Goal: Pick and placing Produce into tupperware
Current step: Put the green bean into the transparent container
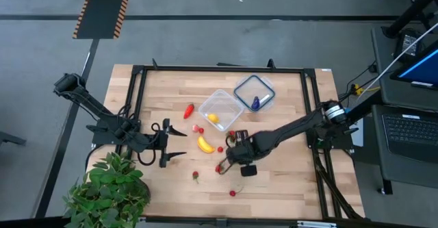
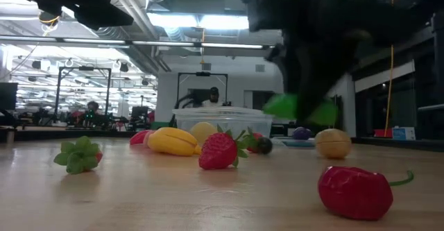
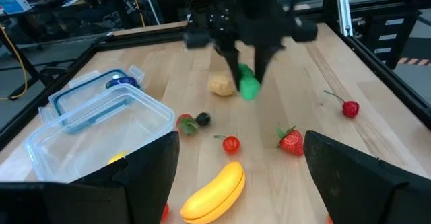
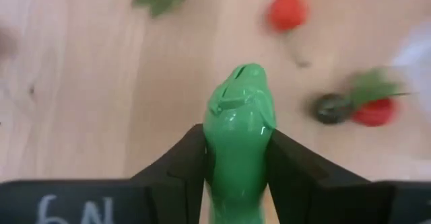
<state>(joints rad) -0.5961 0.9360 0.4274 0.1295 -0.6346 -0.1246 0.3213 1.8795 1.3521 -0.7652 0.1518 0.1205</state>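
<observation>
Right end effector (image 4: 237, 163) clamped on a green toy vegetable (image 4: 239, 126), possibly a pepper or cucumber, fingers pressed flat against both sides so the piece stands out past the tips. Held clear above the counter (image 1: 287, 180), right of centre, likely to carry over the scattered produce without knocking any of it. Seen from across the counter as a dark mass with the green piece (image 3: 248, 84) hanging below.

Left end effector (image 1: 176, 142) parked near the counter's left side, fingers spread wide, gripping nothing, pointed toward the work area and apparently waiting its turn.

Clear tupperware (image 1: 220, 109) sitting open at centre, toward the far side, already with one yellow piece (image 1: 213, 118) inside. Lid (image 1: 254, 93) lying flat just right of and beyond the tub, a blue-purple piece (image 1: 255, 103) resting on it, so out of the way of drops into the tub.

Still loose on the counter: banana (image 1: 204, 144), red pepper (image 1: 188, 110), strawberry (image 2: 220, 151), cherry (image 1: 233, 193), tan round piece (image 2: 333, 143). Judged early in the task; next move calls for a short carry toward the far left, over the tub.
</observation>
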